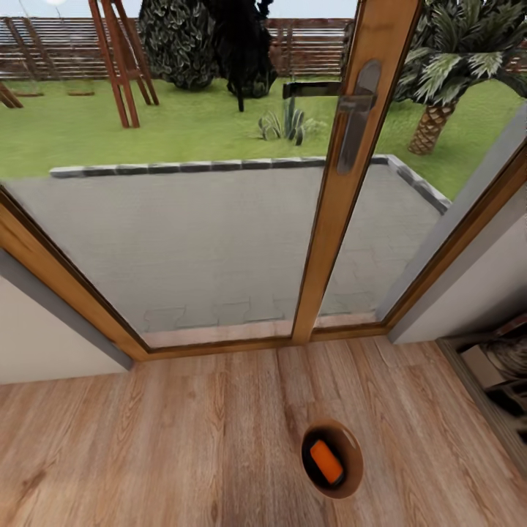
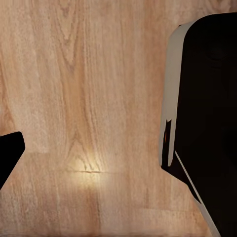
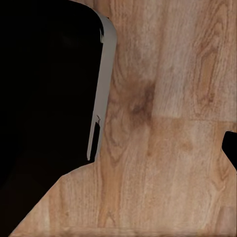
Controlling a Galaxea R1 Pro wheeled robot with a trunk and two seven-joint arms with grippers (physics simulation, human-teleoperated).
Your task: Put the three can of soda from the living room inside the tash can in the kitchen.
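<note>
Domestic interior, living-room edge: light wood plank floor [image 1: 146, 439], wood-framed glass doors [image 1: 344, 183] with lever handle [image 1: 356, 117]; paved patio [image 1: 219, 234], lawn [image 1: 205, 124], palm [image 1: 446, 80] outside.

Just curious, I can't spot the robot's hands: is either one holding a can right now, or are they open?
Left gripper: cannot be told; its wrist view shows just wood floor and dark robot body.
Right gripper: cannot be told either, for the same reason.

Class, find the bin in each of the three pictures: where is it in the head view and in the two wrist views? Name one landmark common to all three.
Head view: the bin stands on the floor, low and right of centre, before the glass door, an orange can lying inside.
Left wrist view: not in it.
Right wrist view: not in it.
Shared landmark: the wood plank floor.
</note>
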